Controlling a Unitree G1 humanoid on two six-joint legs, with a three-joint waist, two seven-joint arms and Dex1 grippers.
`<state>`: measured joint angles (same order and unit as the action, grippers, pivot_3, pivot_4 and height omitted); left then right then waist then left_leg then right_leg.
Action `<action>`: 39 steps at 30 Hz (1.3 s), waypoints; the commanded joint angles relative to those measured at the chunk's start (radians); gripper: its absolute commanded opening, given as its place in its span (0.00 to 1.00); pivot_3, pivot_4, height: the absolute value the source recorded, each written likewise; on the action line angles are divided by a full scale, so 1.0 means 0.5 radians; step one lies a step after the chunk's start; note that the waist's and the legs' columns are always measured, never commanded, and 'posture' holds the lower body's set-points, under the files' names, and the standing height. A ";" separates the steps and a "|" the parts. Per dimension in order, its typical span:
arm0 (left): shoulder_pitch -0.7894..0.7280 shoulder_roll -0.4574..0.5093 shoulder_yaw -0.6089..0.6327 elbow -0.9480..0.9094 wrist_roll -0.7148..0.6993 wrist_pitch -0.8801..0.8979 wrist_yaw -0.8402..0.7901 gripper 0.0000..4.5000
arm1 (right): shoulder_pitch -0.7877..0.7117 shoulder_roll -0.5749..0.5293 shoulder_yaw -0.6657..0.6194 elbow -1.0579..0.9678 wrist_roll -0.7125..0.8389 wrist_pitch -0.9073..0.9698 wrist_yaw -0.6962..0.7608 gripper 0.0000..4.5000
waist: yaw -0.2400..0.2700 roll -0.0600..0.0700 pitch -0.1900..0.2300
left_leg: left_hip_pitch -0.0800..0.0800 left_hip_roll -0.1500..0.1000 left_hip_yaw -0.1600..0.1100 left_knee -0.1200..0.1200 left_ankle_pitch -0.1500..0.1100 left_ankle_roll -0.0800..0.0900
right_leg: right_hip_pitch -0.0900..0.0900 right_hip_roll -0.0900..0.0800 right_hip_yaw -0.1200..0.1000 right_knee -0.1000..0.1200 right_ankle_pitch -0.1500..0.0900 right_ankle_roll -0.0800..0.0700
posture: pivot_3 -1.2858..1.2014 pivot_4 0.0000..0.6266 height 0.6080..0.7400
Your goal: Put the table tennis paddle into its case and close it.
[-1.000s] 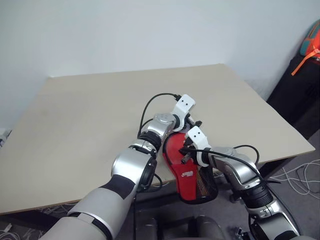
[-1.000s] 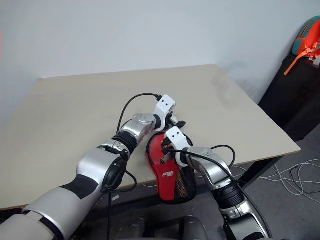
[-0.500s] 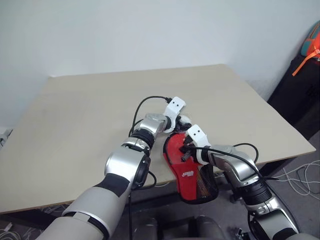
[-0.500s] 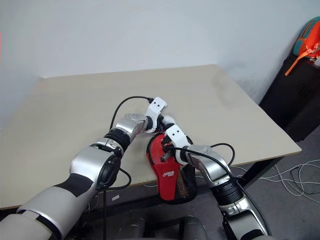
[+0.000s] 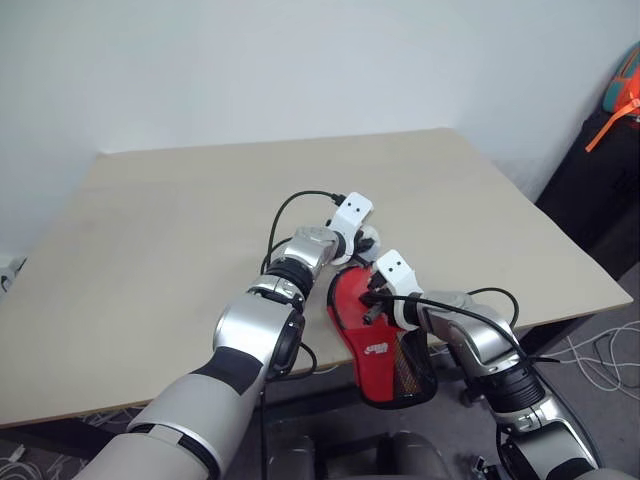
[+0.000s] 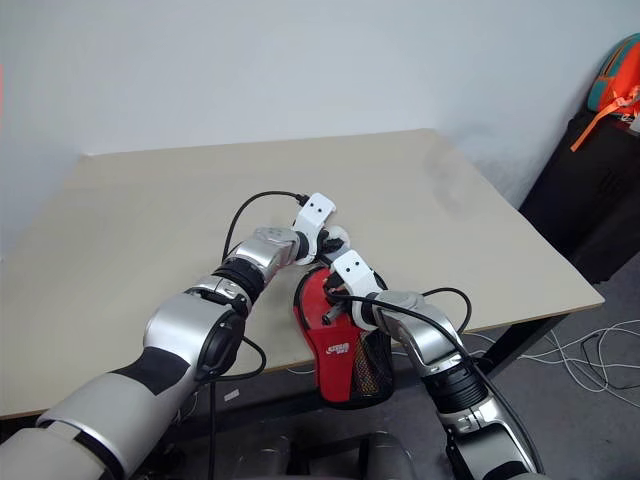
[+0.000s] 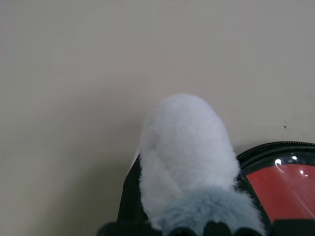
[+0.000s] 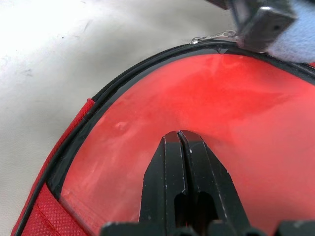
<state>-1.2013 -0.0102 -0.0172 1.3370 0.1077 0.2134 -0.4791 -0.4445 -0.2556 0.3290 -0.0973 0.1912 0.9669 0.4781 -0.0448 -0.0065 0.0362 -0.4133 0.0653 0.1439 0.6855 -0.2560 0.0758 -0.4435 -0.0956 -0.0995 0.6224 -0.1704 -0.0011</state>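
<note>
The case [image 5: 377, 346] is a red pouch with black trim. It lies over the table's [image 5: 170, 230] front edge, mesh end hanging off. My right gripper [image 8: 179, 133] is shut, its tips pressing on the clear panel [image 8: 118, 123], which shows red behind it. The table tennis paddle is hidden; I cannot tell whether that red is its face. A white fluffy pompom [image 7: 184, 147] sits at the far rounded end of the case, by the zip [image 8: 211, 36]. My left gripper [image 5: 364, 241] is shut on the pompom, just beyond the right gripper [image 5: 371, 309].
The beige table stretches wide to the left and back. A dark cabinet with an orange and teal bag [image 5: 622, 90] stands at the right. Cables [image 5: 600, 352] lie on the floor under the table's right corner.
My left gripper has closed on the white pompom and its wrist has swung slightly left. The right gripper has stayed on the case.
</note>
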 commanded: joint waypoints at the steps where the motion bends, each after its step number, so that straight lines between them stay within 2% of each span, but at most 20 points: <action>1: -0.144 -0.037 0.043 -0.027 -0.015 -0.060 0.128 0.08 | 0.080 -0.046 0.081 0.104 -0.049 0.121 -0.016 0.00 | 0.000 0.000 0.000 | 0.000 -0.001 0.000 0.000 0.000 0.000 | 0.000 -0.001 0.000 0.000 0.000 0.000 | 0.52 0.00 0.88; 10: -0.186 -0.143 0.080 -0.001 -0.009 -0.154 0.306 0.08 | 0.091 -0.046 0.078 0.088 -0.051 0.128 -0.034 0.00 | 0.000 0.000 0.000 | 0.000 -0.007 -0.001 0.000 0.000 0.006 | 0.002 -0.013 -0.008 0.000 -0.001 0.003 | 0.52 0.00 0.88; 14: -0.209 -0.180 0.160 -0.003 -0.051 -0.260 0.532 0.08 | 0.098 -0.038 0.072 0.079 -0.051 0.132 -0.052 0.00 | 0.000 0.000 0.000 | 0.000 -0.007 -0.003 0.000 0.000 0.006 | 0.002 -0.014 -0.010 0.000 -0.001 0.003 | 0.52 0.00 0.88; 20: -0.202 -0.213 0.203 0.011 -0.029 -0.273 0.595 0.08 | 0.102 -0.043 0.067 0.070 -0.049 0.129 -0.062 0.00 | 0.000 0.000 0.000 | -0.001 -0.009 -0.005 0.001 0.000 0.007 | 0.003 -0.015 -0.013 0.000 -0.001 0.004 | 0.52 0.00 0.88; 35: -0.143 -0.413 -0.012 0.018 0.161 -0.504 0.476 0.08 | 0.097 -0.017 0.065 0.047 -0.047 0.130 -0.083 0.00 | 0.000 0.000 0.000 | -0.004 -0.009 -0.009 0.001 0.000 0.007 | 0.003 -0.015 -0.015 -0.001 -0.002 0.004 | 0.52 0.00 0.88; 39: -0.106 -0.463 -0.084 0.011 0.194 -0.572 0.264 0.08 | 0.110 -0.016 0.064 0.032 -0.045 0.135 -0.093 0.00 | 0.000 0.000 0.000 | -0.004 -0.010 -0.012 0.001 0.000 0.007 | 0.003 -0.015 -0.019 -0.002 -0.002 0.004 | 0.52 0.00 0.88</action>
<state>-1.2376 -0.1690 -0.0455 1.3797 0.2020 -0.0161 -0.3023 -0.4226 -0.2568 0.3306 -0.1335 0.1856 0.9772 0.4394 -0.0446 -0.0063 0.0364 -0.4156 0.0605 0.1376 0.6860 -0.2560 0.0792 -0.4422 -0.1035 -0.1093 0.6213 -0.1715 0.0006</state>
